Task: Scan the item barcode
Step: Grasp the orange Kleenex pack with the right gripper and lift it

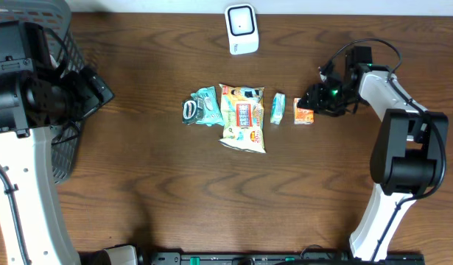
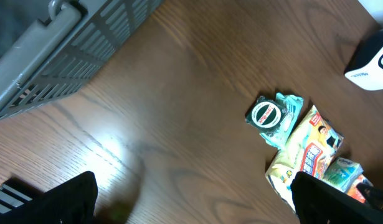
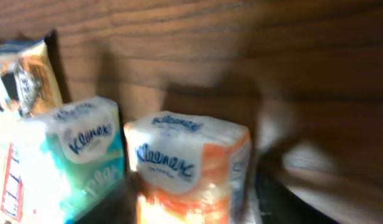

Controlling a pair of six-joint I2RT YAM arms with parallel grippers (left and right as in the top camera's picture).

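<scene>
1 orange pk at R pincer

You had a dark brown wood-grain table filling nearly the whole overhead frame, with a pale strip along the top edge. A grey slatted basket stood at upper left. Light left a soft white glare on the wood, lower left of the left wrist view.

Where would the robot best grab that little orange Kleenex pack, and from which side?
Probably across its narrow body, coming from the open side where the right gripper is. The orange Kleenex pack is a small soft block, and the teal Kleenex pack lies close on its other side, leaving fingers little room there.
</scene>
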